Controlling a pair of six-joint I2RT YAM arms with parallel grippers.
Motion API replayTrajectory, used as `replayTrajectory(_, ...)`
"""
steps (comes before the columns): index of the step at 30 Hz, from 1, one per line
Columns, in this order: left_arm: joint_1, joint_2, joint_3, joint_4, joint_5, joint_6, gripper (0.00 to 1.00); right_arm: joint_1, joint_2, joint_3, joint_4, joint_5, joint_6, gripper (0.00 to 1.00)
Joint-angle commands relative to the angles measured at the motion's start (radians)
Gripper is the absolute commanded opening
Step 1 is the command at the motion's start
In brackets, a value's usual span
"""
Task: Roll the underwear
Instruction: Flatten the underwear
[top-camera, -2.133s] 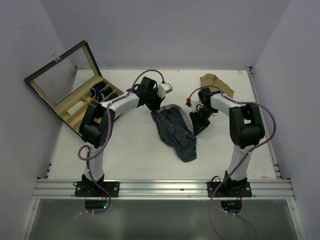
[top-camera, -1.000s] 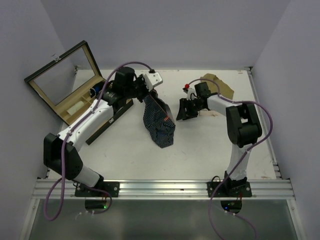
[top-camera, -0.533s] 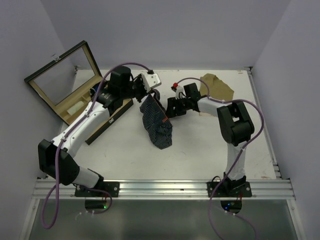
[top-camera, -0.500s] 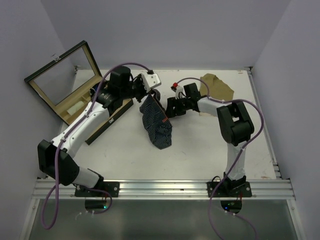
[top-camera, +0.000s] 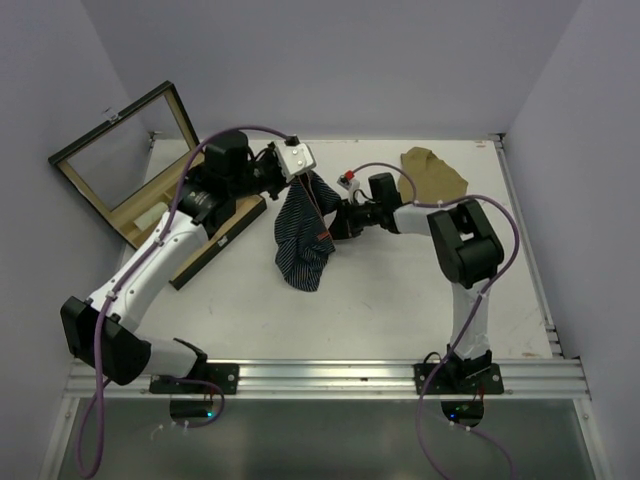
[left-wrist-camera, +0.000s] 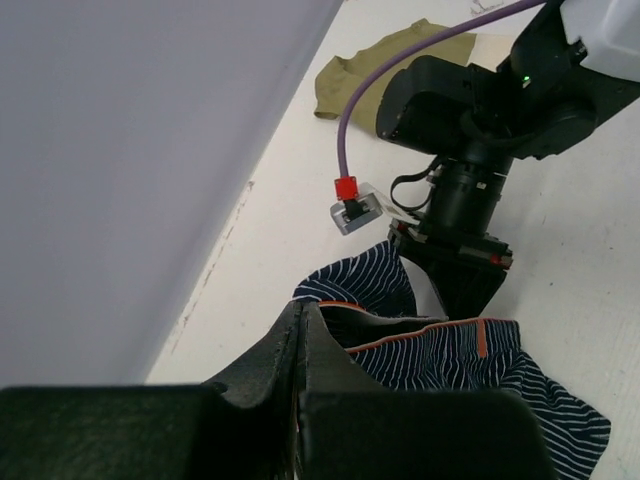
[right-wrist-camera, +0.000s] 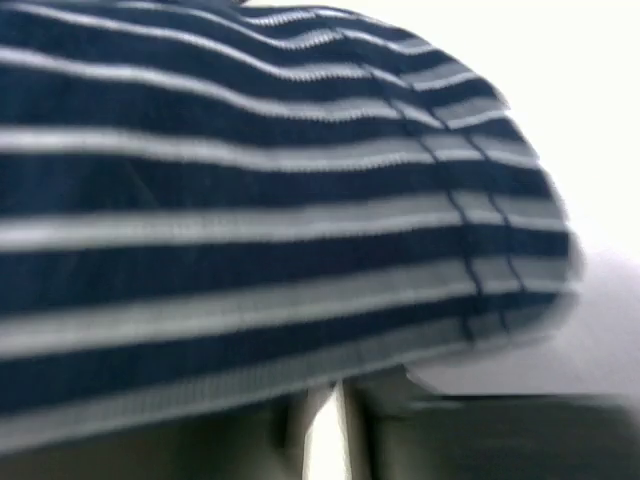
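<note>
Step in hand: we judge it is spreading, ahead of rolling. Left gripper (top-camera: 304, 179) is clamped tight on the underwear (top-camera: 300, 238), which hangs over the table's (top-camera: 400, 290) far middle. Right gripper (top-camera: 333, 222) is against the cloth, jaw state unclear. Next: secure a second hold and lay it flat.

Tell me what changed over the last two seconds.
The left gripper lifted the underwear from lying flat on the table and carried it leftward; it now hangs from that shut gripper. The right gripper swung left to the garment's right edge; whether it grips is unclear. The tan cloth and wooden box stayed put.
</note>
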Motion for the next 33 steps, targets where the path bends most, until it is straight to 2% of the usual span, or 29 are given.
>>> replayTrajectory(1,0.008,-0.027,0.043,0.084,-0.053,-0.015,0.0,-0.002,-0.101,-0.044,0.089,-0.097,0.034,0.11)
replayTrajectory(3,0.008,-0.028,0.037,0.104,-0.096,-0.02,0.0,-0.008,-0.163,-0.069,0.029,-0.078,-0.044,0.03)
replayTrajectory(4,0.008,-0.028,0.035,0.11,-0.151,-0.026,0.0,-0.011,-0.198,-0.072,-0.064,-0.064,-0.083,0.0)
replayTrajectory(7,0.01,-0.028,0.026,0.146,-0.25,-0.023,0.0,-0.036,-0.315,-0.083,-0.237,0.008,-0.201,0.0)
replayTrajectory(9,0.011,-0.031,0.018,0.162,-0.285,-0.027,0.0,-0.077,-0.382,-0.084,-0.295,0.059,-0.259,0.0)
replayTrajectory(14,0.013,-0.056,-0.013,0.196,-0.312,-0.021,0.0,-0.161,-0.459,-0.028,-0.48,0.122,-0.313,0.0)
replayTrajectory(20,0.014,-0.076,-0.026,0.17,-0.297,-0.007,0.0,-0.172,-0.536,0.069,-0.603,0.261,-0.33,0.0)
replayTrajectory(26,0.013,-0.099,-0.049,0.105,-0.499,0.002,0.0,-0.203,-0.606,0.193,-0.738,0.436,-0.374,0.0)
replayTrajectory(29,0.013,-0.148,-0.103,0.05,-0.512,-0.012,0.0,-0.203,-0.631,0.241,-0.831,0.456,-0.422,0.0)
replayTrajectory(33,0.013,-0.278,-0.187,-0.046,-0.377,-0.072,0.0,-0.197,-0.66,0.284,-0.966,0.417,-0.526,0.0)
